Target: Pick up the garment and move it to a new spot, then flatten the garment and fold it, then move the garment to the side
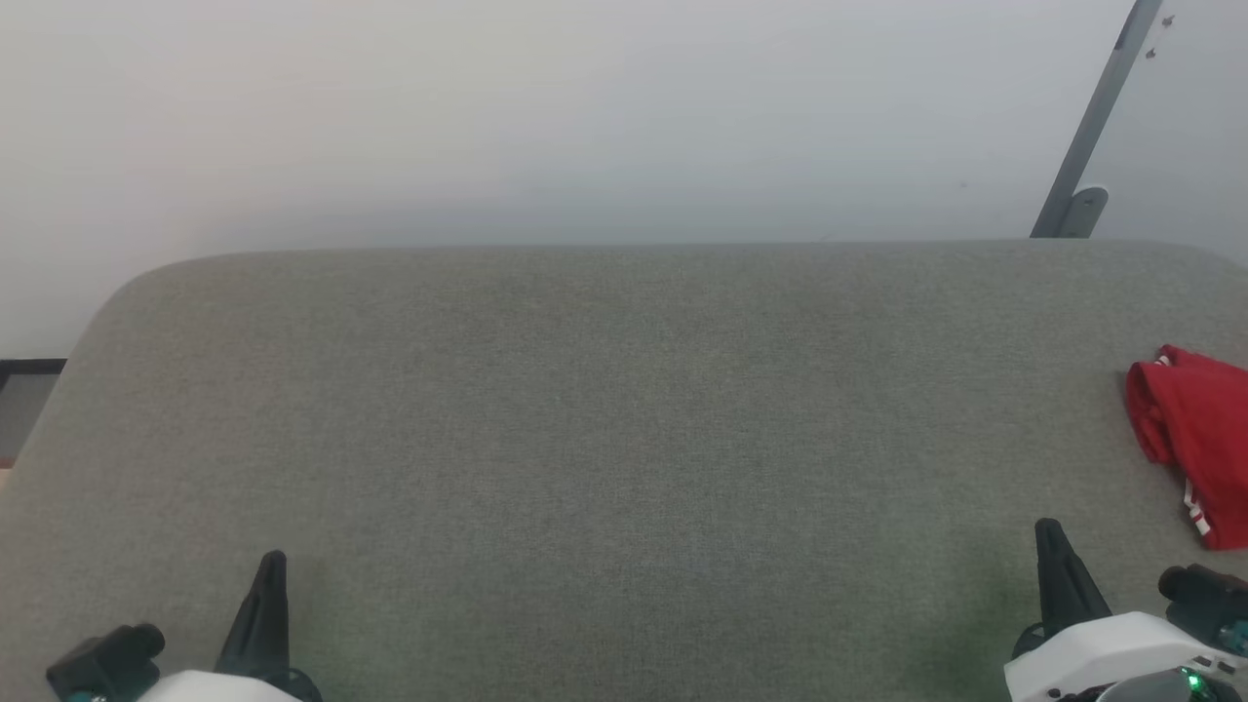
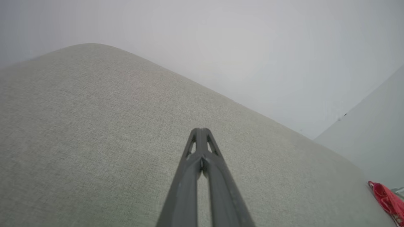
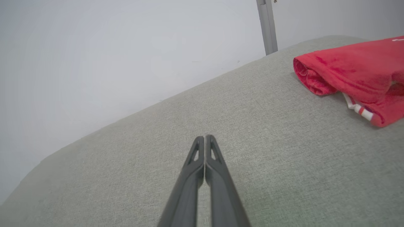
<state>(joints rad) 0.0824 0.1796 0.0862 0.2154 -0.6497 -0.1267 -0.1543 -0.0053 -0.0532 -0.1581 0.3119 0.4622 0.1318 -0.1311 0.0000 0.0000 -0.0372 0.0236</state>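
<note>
The garment [image 1: 1194,439] is a bunched red cloth with red-white striped trim, lying at the far right of the grey fabric surface [image 1: 624,439] and cut off by the frame edge. In the right wrist view the garment [image 3: 356,69] lies to the upper right, well apart from the fingers. A sliver of the garment [image 2: 388,201] shows at the lower right of the left wrist view. My left gripper [image 1: 274,561] is at the lower left, shut and empty, fingertips together [image 2: 200,130]. My right gripper [image 1: 1048,531] is at the lower right, shut and empty [image 3: 205,137], to the lower left of the garment.
A pale wall rises behind the surface's far edge. A grey metal post [image 1: 1092,127] leans at the back right. The surface's rounded left corner [image 1: 117,292] drops toward a strip of floor [image 1: 24,395].
</note>
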